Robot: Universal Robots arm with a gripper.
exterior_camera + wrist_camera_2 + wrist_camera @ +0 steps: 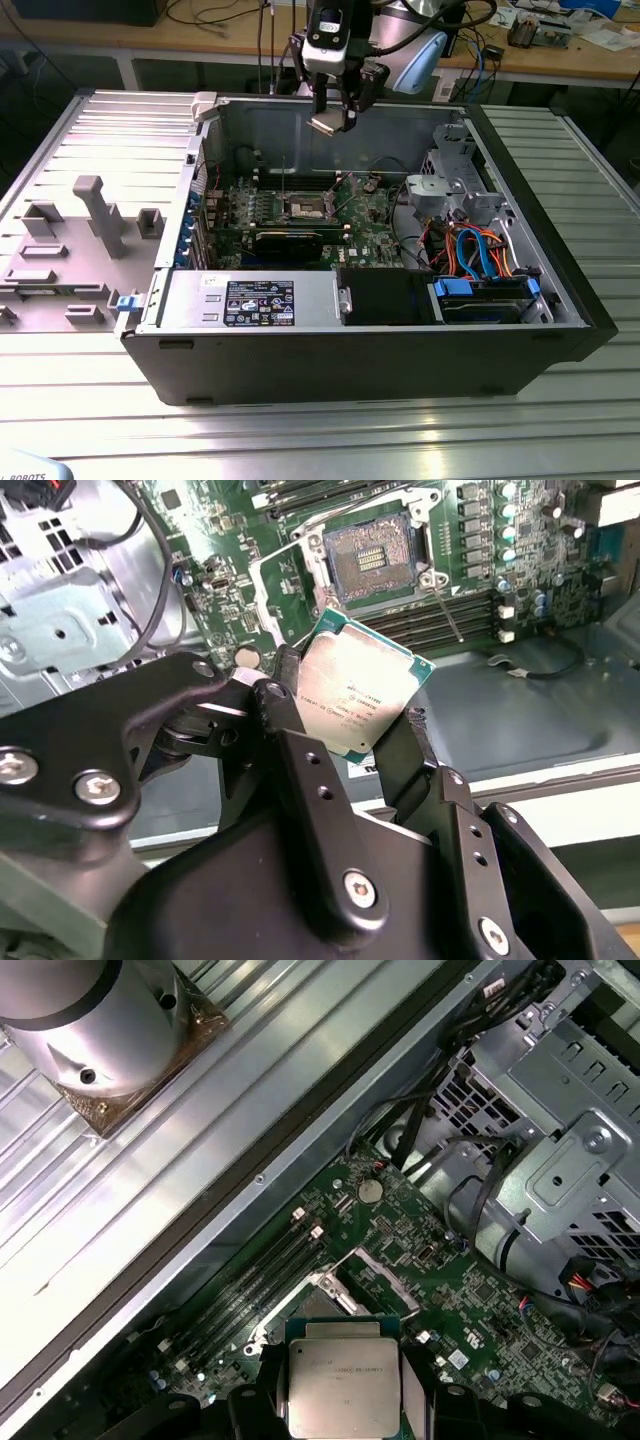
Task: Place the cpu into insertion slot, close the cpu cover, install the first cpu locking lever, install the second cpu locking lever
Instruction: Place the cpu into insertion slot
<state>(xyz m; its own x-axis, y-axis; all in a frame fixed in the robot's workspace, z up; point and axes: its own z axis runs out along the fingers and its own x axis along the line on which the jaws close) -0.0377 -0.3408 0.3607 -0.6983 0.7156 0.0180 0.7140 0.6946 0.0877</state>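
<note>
Above open black computer case (350, 350), black gripper (350, 712) clenched on flat square silver-grey cpu (368, 680), well apart from silver-rimmed square insertion slot (368, 562) on green circuit board (435, 1265).

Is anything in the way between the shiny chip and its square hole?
Nothing visible. The gripper holds the cpu in the air over the open case, and the insertion slot lies uncovered on the green board, with open space between them.
</note>
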